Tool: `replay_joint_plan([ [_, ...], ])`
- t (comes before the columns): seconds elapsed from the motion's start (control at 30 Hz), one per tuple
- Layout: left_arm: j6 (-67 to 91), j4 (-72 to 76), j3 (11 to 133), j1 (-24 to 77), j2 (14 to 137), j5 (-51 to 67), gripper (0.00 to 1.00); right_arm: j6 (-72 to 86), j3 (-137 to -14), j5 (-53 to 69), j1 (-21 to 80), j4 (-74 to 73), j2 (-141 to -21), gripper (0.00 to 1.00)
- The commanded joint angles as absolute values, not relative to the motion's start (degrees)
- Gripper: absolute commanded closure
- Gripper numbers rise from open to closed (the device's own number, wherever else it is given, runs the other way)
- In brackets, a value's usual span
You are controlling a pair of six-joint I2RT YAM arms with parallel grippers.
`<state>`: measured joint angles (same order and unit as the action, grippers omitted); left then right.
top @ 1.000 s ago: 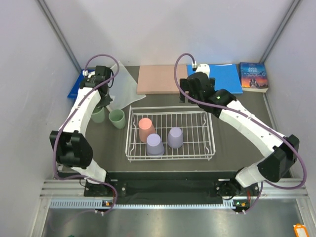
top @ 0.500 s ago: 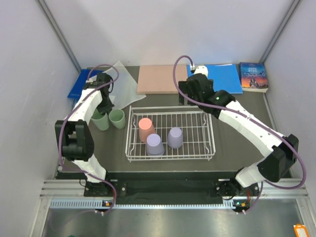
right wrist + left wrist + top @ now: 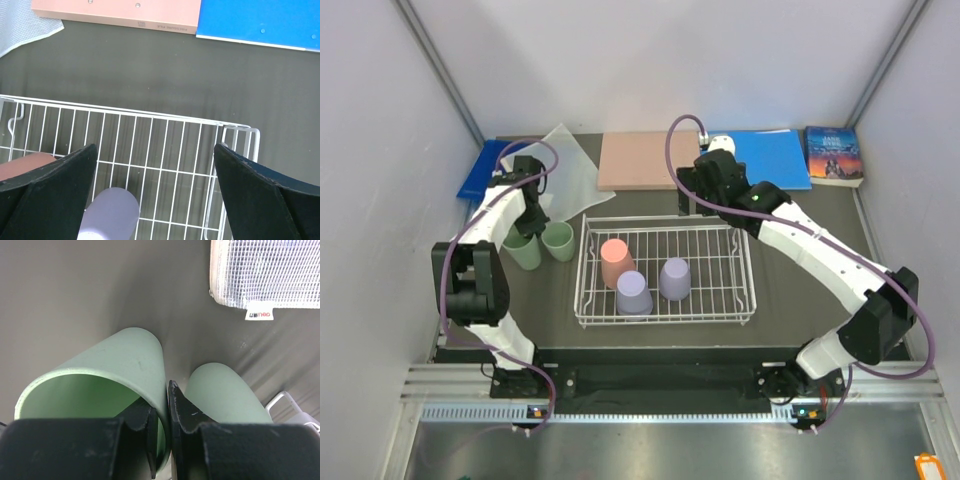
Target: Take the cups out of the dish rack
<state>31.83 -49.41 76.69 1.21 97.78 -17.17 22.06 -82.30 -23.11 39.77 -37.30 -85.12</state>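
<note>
A: Where are the cups?
B: Three sit in the rack [image 3: 715,262] at the middle of the top view. The pink cup [image 3: 616,262] is toward its left, the near purple cup [image 3: 634,294] is just below that by the bottom rail, and the right purple cup [image 3: 674,278] is beside them. All three look mouth-down. The other two stand outside, just left of the rack on the mat [image 3: 545,300]: the left green cup [image 3: 523,254] and the right green cup [image 3: 558,241], close side by side.
A: And the left gripper?
B: The left gripper [image 3: 162,412] is pinched narrow on the left green cup's rim, one finger inside the mouth, one outside, the wall between them. In the wrist view that cup leans, mouth toward the camera. Whether its base touches the mat I cannot tell. The right green cup sits just beside the outer finger.
A: The right one?
B: The right gripper [image 3: 155,150] hangs spread wide, holding nothing, over the rack's far rail, above centre in the top view. Its own view shows bare grid beneath, the right purple cup at the lower left and a sliver of the pink cup at the left edge.
A: What else is on the mat?
B: Along its top edge, left to right: a blue pad [image 3: 478,178], a mesh pouch [image 3: 570,170], a board [image 3: 638,160], a blue folder [image 3: 775,160], a book [image 3: 834,155].
</note>
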Motion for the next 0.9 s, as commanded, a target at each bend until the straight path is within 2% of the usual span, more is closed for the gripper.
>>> replay_joint_plan([
  [0.0, 32.5, -47.8, 76.9, 0.6, 95.9, -17.8, 0.87, 21.6, -85.2, -22.4, 40.3, -35.9, -85.3, 0.02],
  [0.2, 32.4, -48.4, 78.1, 0.4, 94.6, -18.4, 0.82, 21.7, -85.5, -21.8, 40.3, -35.6, -85.6, 0.02],
  [0.3, 32.5, -49.1, 78.7, 0.4, 93.7, -18.9, 0.7, 21.8, -85.7, -21.6, 40.3, -35.5, -85.5, 0.02],
  [0.33, 32.8, -49.6, 78.9, 0.4, 93.3, -19.2, 0.58, 21.9, -85.7, -21.6, 40.3, -35.3, -85.4, 0.02],
  [0.43, 33.0, -49.9, 79.2, 0.4, 91.5, -20.6, 0.4, 21.7, -85.6, -21.6, 40.4, -35.3, -85.3, 0.02],
  [0.5, 33.5, -51.1, 80.1, 0.4, 90.4, -21.4, 0.34, 21.8, -85.5, -21.7, 40.5, -35.3, -85.3, 0.02],
  [0.67, 34.6, -53.4, 83.8, 0.4, 86.6, -25.4, 0.22, 21.7, -85.3, -21.7, 40.9, -35.2, -84.8, 0.02],
  [0.73, 35.1, -56.1, 87.3, 0.4, 85.3, -25.9, 0.2, 21.4, -85.2, -22.1, 40.9, -35.1, -84.6, 0.02],
  [0.87, 35.4, -54.0, 88.2, 1.4, 77.5, -19.7, 0.2, 20.9, -84.2, -22.1, 41.2, -34.5, -84.2, 0.02],
])
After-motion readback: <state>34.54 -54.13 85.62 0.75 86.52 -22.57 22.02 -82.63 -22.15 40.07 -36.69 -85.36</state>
